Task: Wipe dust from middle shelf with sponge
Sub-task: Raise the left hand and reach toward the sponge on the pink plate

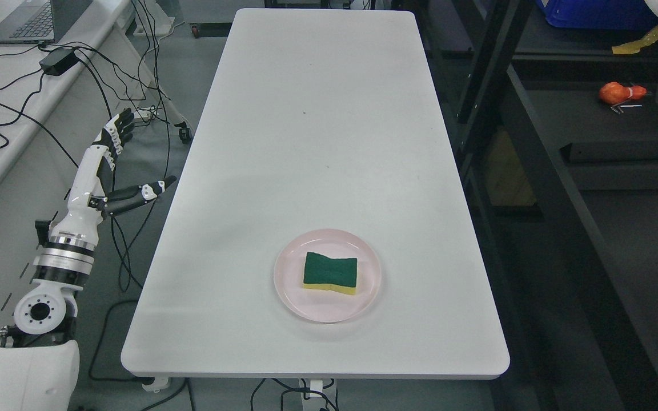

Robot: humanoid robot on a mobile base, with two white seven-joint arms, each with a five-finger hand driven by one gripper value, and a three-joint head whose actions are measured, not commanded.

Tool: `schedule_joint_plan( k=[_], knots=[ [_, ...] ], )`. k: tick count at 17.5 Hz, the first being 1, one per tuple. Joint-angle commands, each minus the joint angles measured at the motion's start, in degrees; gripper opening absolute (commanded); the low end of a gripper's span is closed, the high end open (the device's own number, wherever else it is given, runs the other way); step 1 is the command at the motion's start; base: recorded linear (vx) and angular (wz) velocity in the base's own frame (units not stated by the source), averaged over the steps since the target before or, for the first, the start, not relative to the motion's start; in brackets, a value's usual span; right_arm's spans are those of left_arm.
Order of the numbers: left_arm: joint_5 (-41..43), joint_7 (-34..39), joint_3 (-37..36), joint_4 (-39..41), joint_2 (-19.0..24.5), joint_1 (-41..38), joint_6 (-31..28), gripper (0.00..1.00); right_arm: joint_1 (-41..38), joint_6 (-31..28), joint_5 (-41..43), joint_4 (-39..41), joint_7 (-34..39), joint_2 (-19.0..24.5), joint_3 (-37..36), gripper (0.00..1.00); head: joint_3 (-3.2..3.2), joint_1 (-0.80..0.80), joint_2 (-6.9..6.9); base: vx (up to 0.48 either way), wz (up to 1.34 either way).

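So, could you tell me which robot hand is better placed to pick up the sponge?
Left, probably. Only the left robot hand shows, open, beside the table's left edge. The sponge lies on the plate; the right is out of view.

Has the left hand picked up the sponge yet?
No: the sponge lies on the pink plate, while the left hand hangs open beside the table, holding nothing.
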State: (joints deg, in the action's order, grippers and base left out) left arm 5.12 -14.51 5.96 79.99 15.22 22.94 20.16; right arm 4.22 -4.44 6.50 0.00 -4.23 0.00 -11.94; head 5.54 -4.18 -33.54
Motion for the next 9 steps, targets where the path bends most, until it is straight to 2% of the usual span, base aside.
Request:
schedule_joint_plan(
  k=[1, 4, 7, 9],
  knots=[
    [25.94, -3.24, -12.98, -0.19, 8.69, 5.52, 10.05, 0.96, 0.00, 0.04, 0.00, 1.00, 0.02, -1.00, -0.01, 1.00, 0.00, 0.00, 0.00, 0.000, 0.00],
    [39.32, -3.33, -22.18, -0.98, 8.42, 10.09, 13.93, 0.96, 0.00, 0.04, 0.00, 1.00, 0.02, -1.00, -0.01, 1.00, 0.00, 0.00, 0.00, 0.000, 0.00],
    [46.63, -3.33, -31.07, -2.29, 8.07, 15.27, 13.94, 0.95, 0.00, 0.04, 0.00, 1.00, 0.02, -1.00, 0.08, 1.00, 0.00, 0.00, 0.00, 0.000, 0.00],
    [49.72, -3.33, -35.83, -4.57, 5.36, 18.62, 13.94, 0.95, 0.00, 0.04, 0.00, 1.00, 0.02, -1.00, 0.08, 1.00, 0.00, 0.00, 0.00, 0.000, 0.00]
  ],
)
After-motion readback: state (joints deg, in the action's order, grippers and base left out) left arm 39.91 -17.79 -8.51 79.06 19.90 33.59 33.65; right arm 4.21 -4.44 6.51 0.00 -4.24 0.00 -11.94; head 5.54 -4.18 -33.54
